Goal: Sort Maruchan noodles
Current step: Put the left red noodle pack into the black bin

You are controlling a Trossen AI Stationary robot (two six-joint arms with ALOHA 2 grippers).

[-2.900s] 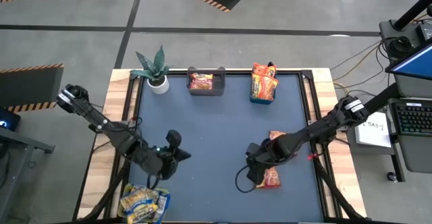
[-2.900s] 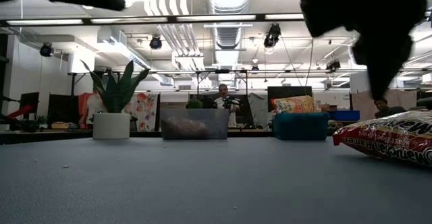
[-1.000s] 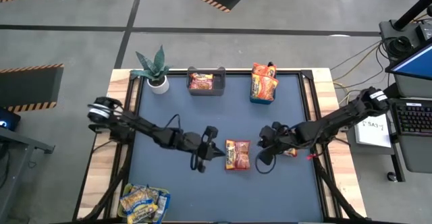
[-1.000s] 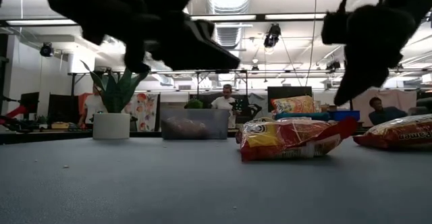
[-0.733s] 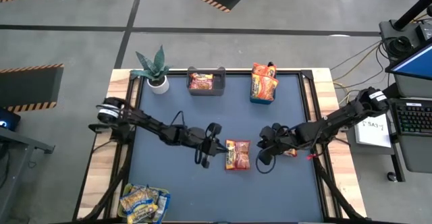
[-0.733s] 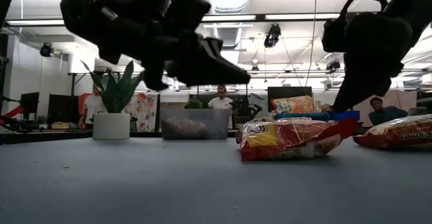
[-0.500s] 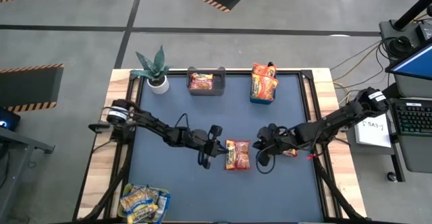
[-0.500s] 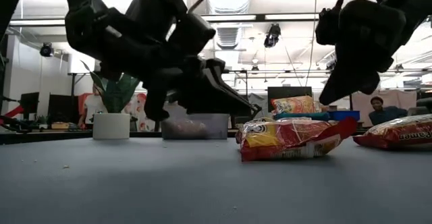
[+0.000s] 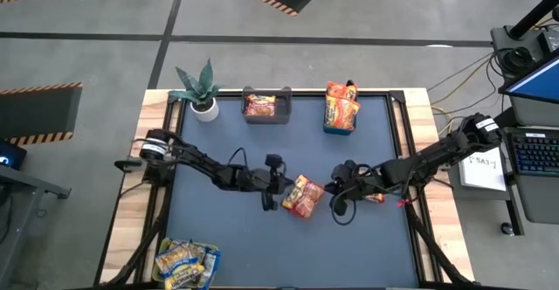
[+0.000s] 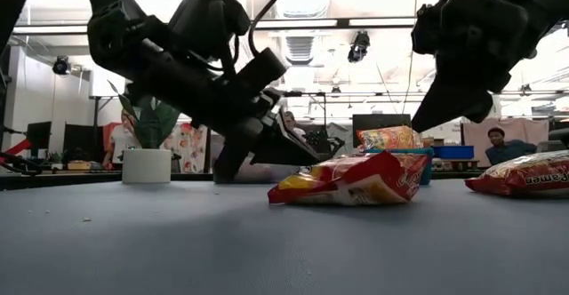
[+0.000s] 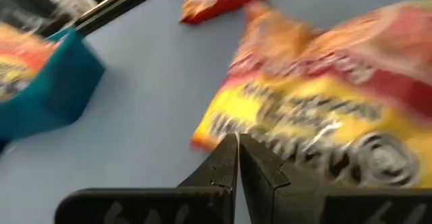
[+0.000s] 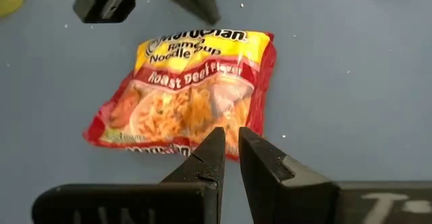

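We have a red and yellow roast beef packet (image 9: 302, 196) lying mid-bench, skewed, with one end lifted slightly in the low view (image 10: 351, 179). The left gripper (image 9: 280, 186) sits at its edge with fingers (image 11: 237, 158) pressed together, holding nothing; it looks to be nudging the packet with its closed tips, though we cannot be sure of contact from the blurred wrist view. The right gripper (image 9: 336, 188) hangs just beside the packet's other end, its fingers (image 12: 223, 158) nearly shut with only a thin slit between them, also empty.

We judge the packet light, crinkly and slippery on the blue bench (image 9: 227, 141), so it will slide and spin under a push. The noodle block inside is brittle; squeezing the middle could crack it. The better hold is probably a flat sealed end or a long edge, pinched low with the fingers opened first.

A second packet (image 9: 376, 197) lies near the right arm, partly hidden. Further out, the grey bin (image 9: 266, 107) holds a reddish packet, the teal bin (image 9: 341, 115) holds orange ones, and a bin with yellow packets (image 9: 185, 262) sits at the front left corner. A plant (image 9: 199, 89) stands at the back left.
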